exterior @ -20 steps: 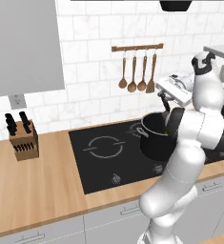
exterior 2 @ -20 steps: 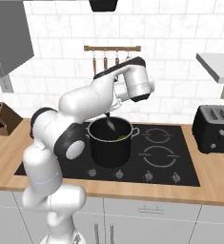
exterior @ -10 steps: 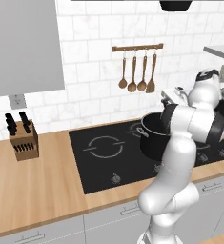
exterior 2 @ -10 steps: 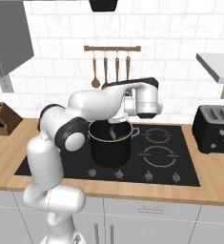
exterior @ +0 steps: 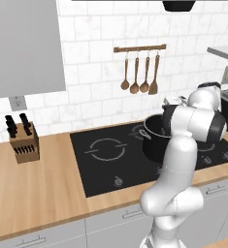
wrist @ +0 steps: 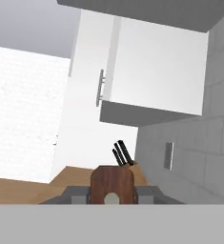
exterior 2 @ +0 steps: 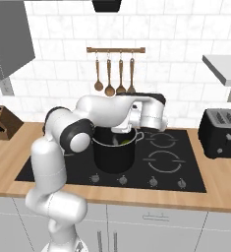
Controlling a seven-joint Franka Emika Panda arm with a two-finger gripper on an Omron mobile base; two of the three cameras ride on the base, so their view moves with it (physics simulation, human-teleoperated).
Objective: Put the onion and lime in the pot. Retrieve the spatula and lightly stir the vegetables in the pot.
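The black pot [exterior 2: 114,156] with a silvery rim stands at the middle of the cooktop, and my arm partly covers the pot [exterior: 152,141] in the left base view. A small greenish and pale shape [exterior 2: 118,141] shows inside it, too small to name. My gripper [exterior 2: 129,127] lies level just over the pot's right rim, pointing left. In the hand view my gripper [wrist: 112,193] is shut on a dark brown wooden spatula [wrist: 112,183], whose end has a pale round hole. The spatula's lower part is hidden.
A wall rail [exterior 2: 116,50] above the cooktop [exterior 2: 166,162] carries several wooden utensils [exterior: 139,75]. A knife block [exterior: 24,143] stands on the wooden counter at the left, its black handles [wrist: 122,152] pointing up. A black toaster [exterior 2: 222,133] sits at the right.
My hand has come down from high above the pot and shifted right, ending level beside the pot's rim. The pot and the rack utensils have not moved.
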